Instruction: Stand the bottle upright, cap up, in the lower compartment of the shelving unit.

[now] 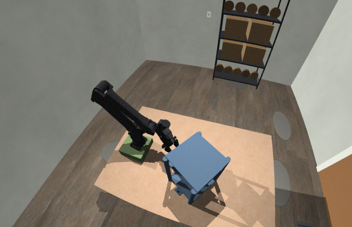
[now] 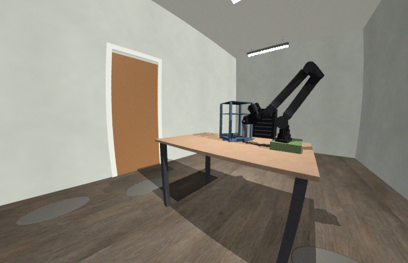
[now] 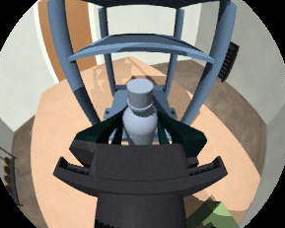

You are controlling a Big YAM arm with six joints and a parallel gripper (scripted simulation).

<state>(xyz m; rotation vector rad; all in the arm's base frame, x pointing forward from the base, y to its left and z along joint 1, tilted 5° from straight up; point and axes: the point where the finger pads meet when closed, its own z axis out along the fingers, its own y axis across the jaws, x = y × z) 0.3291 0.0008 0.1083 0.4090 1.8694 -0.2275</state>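
My gripper (image 1: 171, 146) (image 2: 245, 121) (image 3: 140, 114) is shut on a pale grey bottle (image 3: 140, 117), held upright with its cap up. The bottle sits at the open front of the lower compartment, under the middle shelf (image 3: 141, 48). In the top and exterior views the gripper is at the unit's side facing the arm; the bottle is hidden in the top view but shows below the gripper in the exterior view. I cannot tell whether its base touches the compartment floor.
The arm's green base block (image 1: 136, 149) (image 2: 286, 145) sits on the wooden table (image 1: 243, 149) (image 2: 241, 153) beside the unit. A tall black rack (image 1: 246, 40) with boxes stands against the far wall. An orange door (image 2: 134, 111) is in the side wall.
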